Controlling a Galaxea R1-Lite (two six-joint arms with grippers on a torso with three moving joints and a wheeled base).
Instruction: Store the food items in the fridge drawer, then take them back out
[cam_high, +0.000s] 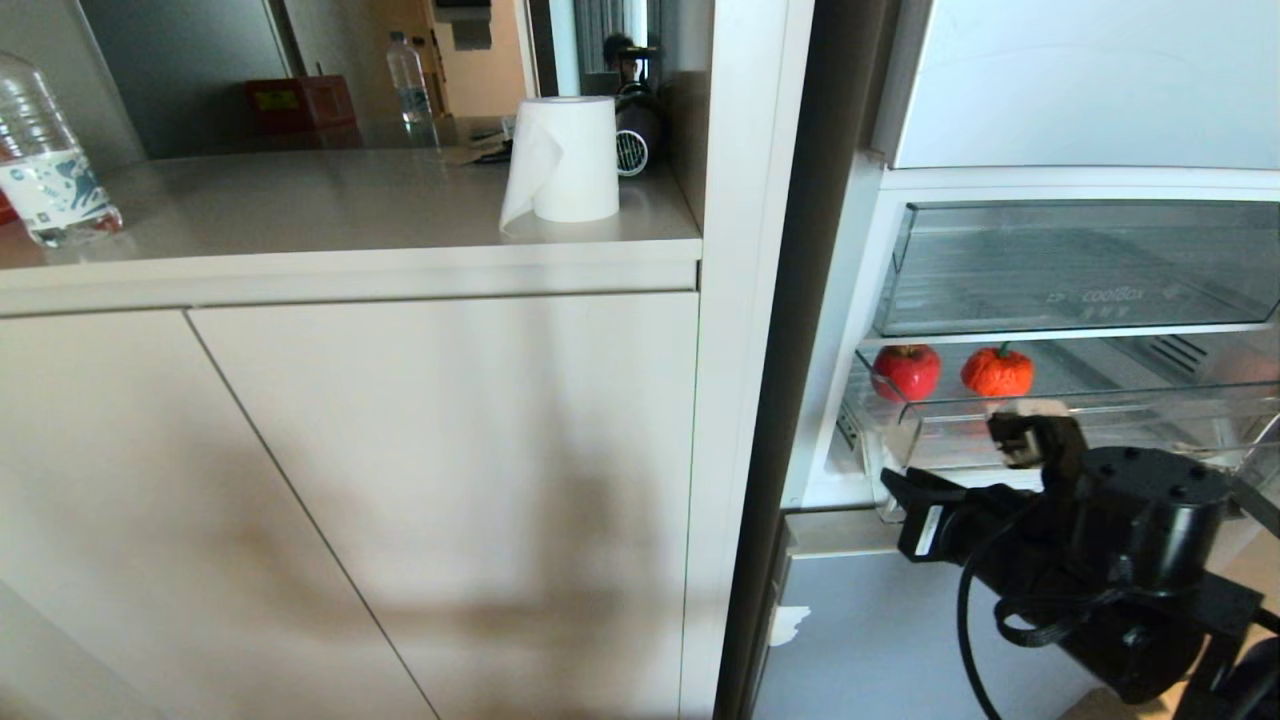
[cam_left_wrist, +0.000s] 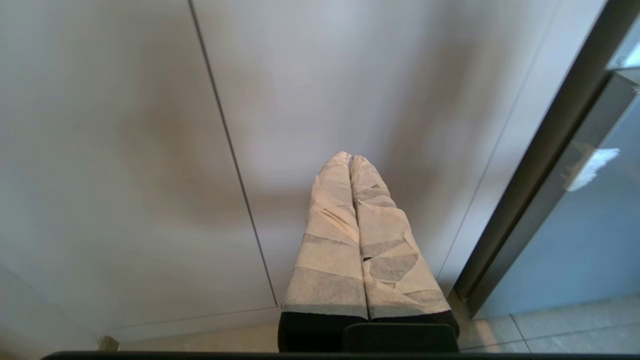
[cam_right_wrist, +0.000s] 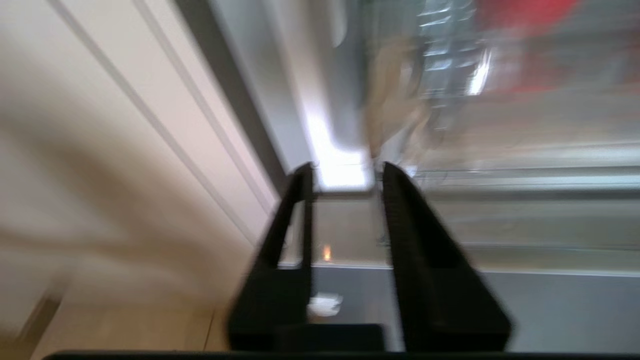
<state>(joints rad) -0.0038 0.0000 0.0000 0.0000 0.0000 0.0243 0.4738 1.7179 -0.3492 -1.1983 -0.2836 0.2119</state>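
Your two food items sit side by side toward the left end of the wide, clear-plastic fridge drawer (cam_high: 1150, 425): a glossy red apple (cam_high: 907, 371) with a stem dimple on top, and just to its right a more orange-red, slightly lumpy round fruit (cam_high: 997, 372) with a small green stem. The drawer is a shallow see-through bin with a plain front lip, directly under another clear bin printed "coolBox" (cam_high: 1085, 270). Your right gripper (cam_right_wrist: 346, 172) is in front of the drawer's front lip, its black fingers (cam_right_wrist: 410, 225) parted by a modest gap with nothing between them; in the right wrist view the scene is smeared, with a red blur past the fingertips. Your left gripper (cam_left_wrist: 350, 159) hangs low before the pale cabinet door (cam_left_wrist: 125, 150), its tape-wrapped fingers pressed together on nothing. To the left of the open fridge runs a beige counter (cam_high: 330, 215) carrying a white paper-towel roll (cam_high: 565, 160) and a clear plastic water bottle (cam_high: 45, 165) at the far left edge. Below the drawer you see a matte silver-blue door panel (cam_high: 880, 640).
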